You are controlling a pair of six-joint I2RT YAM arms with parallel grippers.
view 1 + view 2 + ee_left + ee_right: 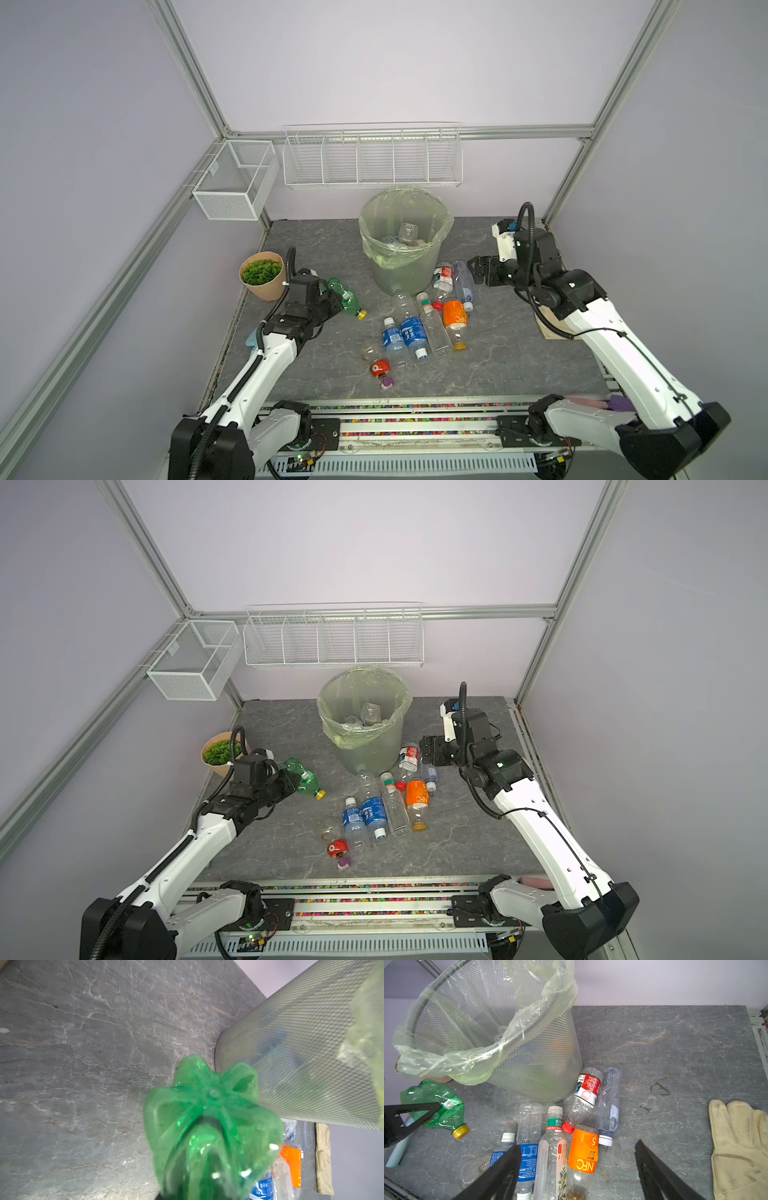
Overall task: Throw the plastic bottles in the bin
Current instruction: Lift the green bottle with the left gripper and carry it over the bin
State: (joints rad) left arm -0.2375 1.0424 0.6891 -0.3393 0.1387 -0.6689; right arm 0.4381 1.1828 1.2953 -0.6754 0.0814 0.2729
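At the left side of the table (519,353), in both top views, the left gripper (334,302) (294,782) is clamped across the green bottle (352,306) (309,785). This bottle is held on its side with its yellow cap pointing toward the table centre. It is clear of the surface. The plant pot (262,286) stands near that gripper at the table's left edge. The bin (399,274) (370,754) stands at rear centre and contains at least one clear bottle (406,232). The remaining bottles (413,332) lie on the table in front of the bin, several touching one another. The right gripper (473,266) (424,748) hangs to the right of the bin, jaws spread wide, nothing between them.

Left wrist view: the ribbed base of the green bottle (212,1115) sits close to the lens and hides the gripper fingers. The mesh wall of the bin (301,1053) rises beyond it.

Right wrist view: the right gripper (576,1145) is wide open above the orange-label bottle (583,1153) and grips nothing. One black finger (415,1114) of the left gripper lies across the green bottle (436,1093), beside the bin (539,1076). A glove (741,1147) lies on the table, well apart from the bottles.
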